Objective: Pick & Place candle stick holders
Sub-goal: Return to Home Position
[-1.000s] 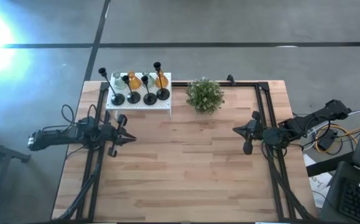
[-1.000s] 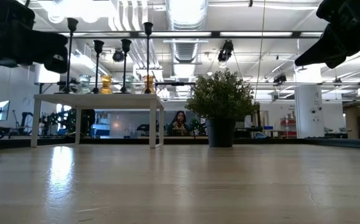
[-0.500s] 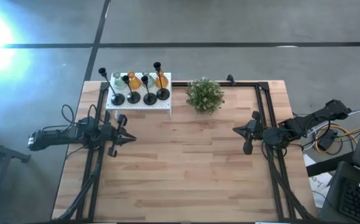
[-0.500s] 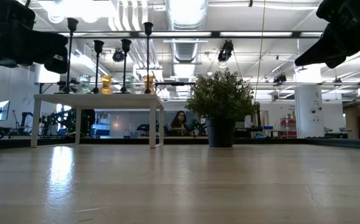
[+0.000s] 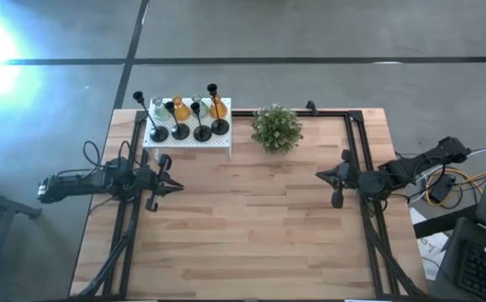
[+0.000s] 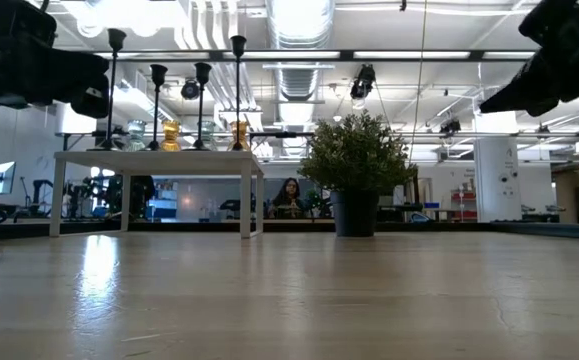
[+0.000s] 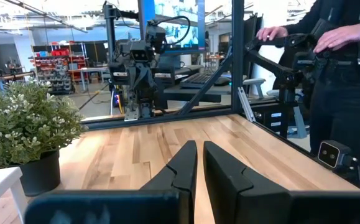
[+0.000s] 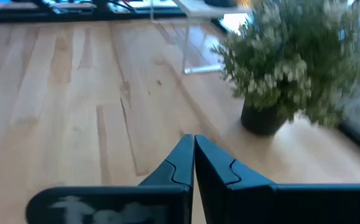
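**Surroundings.** The wooden bench (image 5: pixel 251 235) carries two fixtures along its far edge. The potted plant (image 5: pixel 276 127) stands near the middle of that edge. Just beside it, toward the left arm's side, stands the white perforated shelf (image 5: pixel 188 143) on four legs.

All candle stick holders (image 5: pixel 202 132) in view stand upright on top of this shelf:
- Four black holders (image 5: pixel 180 131), each with a round base and a thin stem, stand in a row along the nearer side.
- Two amber holders (image 5: pixel 218 108) stand behind them.
- The clear glass holders (image 5: pixel 157 106) stand among the amber ones; their outlines are hard to separate.

Between the left arm and the shelf lies only open bench. Beyond the bench edge, the left wrist view shows a person (image 7: pixel 341 93) standing with both hands on a dark jointed rig.

**Pincers.**
- The left pincer (image 5: pixel 174 188) hangs above the bench on the left side, in front of the shelf and apart from it. It points across the bench. Its fingers (image 7: pixel 183 163) are drawn together with only a thin slit between them, gripping no object.
- The right pincer (image 5: pixel 320 176) hangs above the right side, near the plant but apart from it, facing the left pincer. Its fingers (image 8: pixel 178 158) are pressed together to a point, touching no object.
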Robot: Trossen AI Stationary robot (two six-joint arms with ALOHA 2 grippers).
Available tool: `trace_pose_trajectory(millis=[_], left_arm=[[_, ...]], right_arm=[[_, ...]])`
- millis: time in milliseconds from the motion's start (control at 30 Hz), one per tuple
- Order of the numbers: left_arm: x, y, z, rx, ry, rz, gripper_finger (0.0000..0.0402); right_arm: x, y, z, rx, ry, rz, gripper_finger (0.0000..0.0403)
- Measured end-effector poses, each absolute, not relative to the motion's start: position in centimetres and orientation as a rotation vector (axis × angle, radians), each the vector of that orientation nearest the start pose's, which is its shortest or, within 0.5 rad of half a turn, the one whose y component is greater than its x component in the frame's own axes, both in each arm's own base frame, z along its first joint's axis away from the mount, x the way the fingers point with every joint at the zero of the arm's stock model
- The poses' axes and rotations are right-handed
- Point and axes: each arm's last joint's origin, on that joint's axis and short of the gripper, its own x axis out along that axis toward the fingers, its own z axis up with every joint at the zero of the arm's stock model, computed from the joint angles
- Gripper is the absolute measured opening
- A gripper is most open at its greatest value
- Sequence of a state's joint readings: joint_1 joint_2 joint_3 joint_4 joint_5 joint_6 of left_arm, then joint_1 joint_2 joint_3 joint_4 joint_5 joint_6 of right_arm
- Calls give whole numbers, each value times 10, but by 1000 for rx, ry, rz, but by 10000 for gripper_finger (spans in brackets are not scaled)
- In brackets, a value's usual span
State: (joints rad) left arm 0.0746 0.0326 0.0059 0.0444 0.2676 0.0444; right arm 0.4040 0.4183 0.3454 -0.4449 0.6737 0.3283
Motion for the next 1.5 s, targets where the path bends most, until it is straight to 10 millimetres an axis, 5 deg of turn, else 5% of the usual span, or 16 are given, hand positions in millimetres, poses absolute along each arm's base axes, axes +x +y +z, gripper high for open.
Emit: trace_pose_trajectory(millis=[333,433,800,1500], left_arm=[[99,0,167,47,-22,-192,32],[99,0,167,47,-22,-192,32],[99,0,168,48,-26,-192,32],[99,0,168,48,-24,-192,32]], right_arm=[[91,11,168,-400,393,-316,8],[89,6,160,-384,389,-358,8],[80,-8,177,-292,269,-505,8],[83,-9,169,-314,334,-517,8]])
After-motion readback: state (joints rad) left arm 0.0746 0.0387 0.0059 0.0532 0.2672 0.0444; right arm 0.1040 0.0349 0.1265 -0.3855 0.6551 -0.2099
